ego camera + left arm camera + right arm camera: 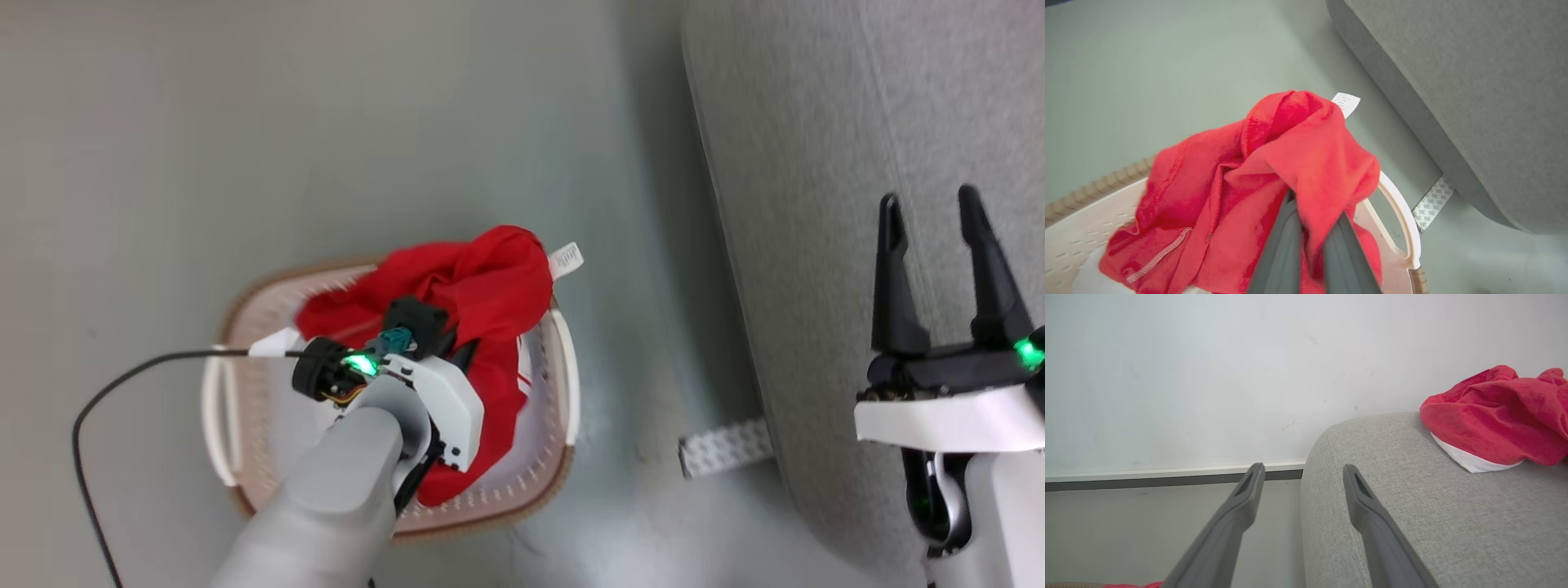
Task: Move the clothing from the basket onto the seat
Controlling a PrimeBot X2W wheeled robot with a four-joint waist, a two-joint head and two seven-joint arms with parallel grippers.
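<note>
Left end effector (pixel 1315 208) clamps clothing (pixel 1216 175), tag (pixel 1346 102) pointing toward seat (pixel 1474 90); right end effector (pixel 929 198) spread, empty.

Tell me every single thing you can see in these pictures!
floor: one, grey-green, underneath
sofa: one, light grey, on the floor, head view's right
wall: one, white, behind the sofa
basket: one, cream with brown rim, on the floor beside the sofa
red clothing: two, red with white trim; this one bunched in the basket, the other lying on the sofa
care label: one, white, on the basket piece
patterned strip: one, white, on the floor at the sofa's base
cable: one, black, running to the left wrist
left gripper: one, dark fingers, shut on the clothing in the basket
right gripper: one, dark fingers, open above the sofa
</note>
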